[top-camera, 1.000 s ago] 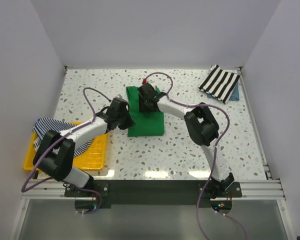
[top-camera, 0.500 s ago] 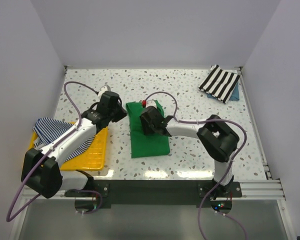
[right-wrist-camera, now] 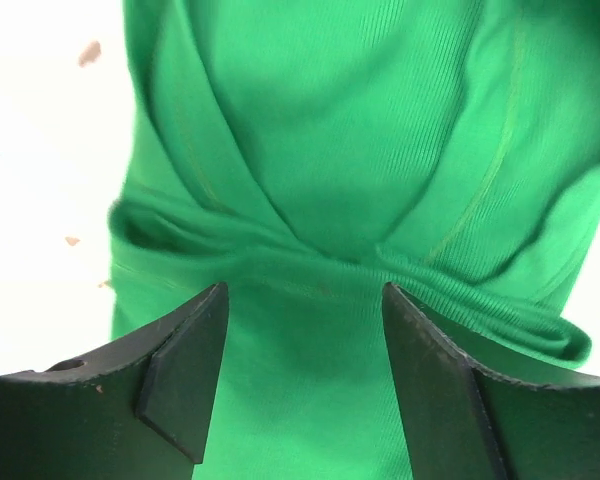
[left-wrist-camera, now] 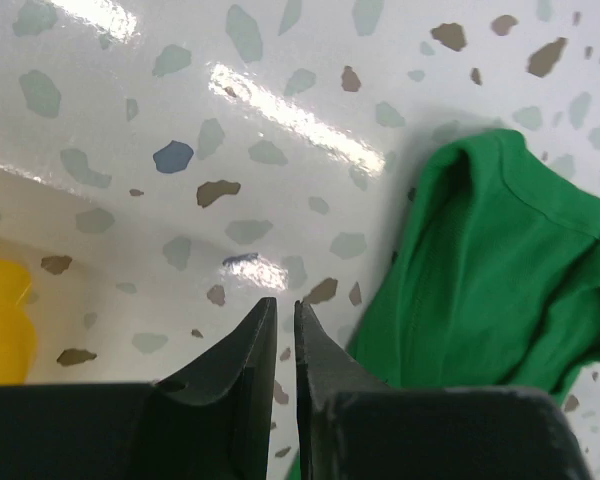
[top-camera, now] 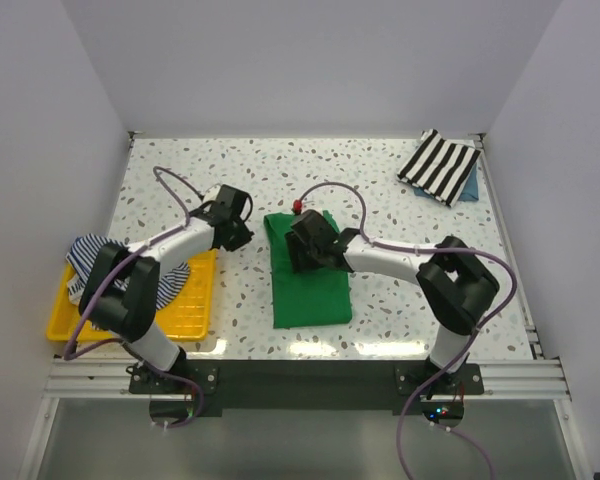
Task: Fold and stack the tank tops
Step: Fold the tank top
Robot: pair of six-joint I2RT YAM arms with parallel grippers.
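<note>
The plain bright green cloth tank top (top-camera: 311, 290) lies folded mid-worktop, toward the near edge, under the spread, empty fingers of the right gripper (top-camera: 302, 248). The left gripper (top-camera: 236, 214) is pinched together on nothing above the speckled white terrazzo worktop (top-camera: 400, 210). The navy-and-white striped tank top (top-camera: 92, 252), apparently crumpled, drapes over the yellow plastic tray (top-camera: 188, 310) at the left edge. Pale walls (top-camera: 310, 60) enclose three sides.

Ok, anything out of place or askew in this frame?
Two things. The navy-striped tank top lies crumpled, draped over the far-left rim of the yellow tray rather than flat. The green tank top is folded, but its far end is bunched into uneven ridges below the open right end effector.
</note>
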